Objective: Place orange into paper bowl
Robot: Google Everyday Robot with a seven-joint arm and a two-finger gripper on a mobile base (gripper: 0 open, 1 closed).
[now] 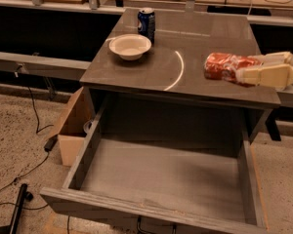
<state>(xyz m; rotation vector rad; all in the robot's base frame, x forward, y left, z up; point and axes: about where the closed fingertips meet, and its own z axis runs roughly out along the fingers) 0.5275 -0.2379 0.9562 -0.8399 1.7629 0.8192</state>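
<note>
Where the gripper [245, 67] reaches in over the table's [210, 38] edge, its cream fingers [266, 75] pinch the red can [223, 65] at their tips. Surface looks reddish and wrinkled; probably light, slightly soft, apt to roll once freed. Best held across its widest part with a moderate squeeze.

Paper bowl [130, 46] sits well ahead of the fingertips, across bare tabletop; flimsy, could skid if nudged. Soda can [146, 22] just beyond the bowl, close enough to knock. Open drawer [161, 174] below the gripper. Cardboard box [73, 126] on floor.
</note>
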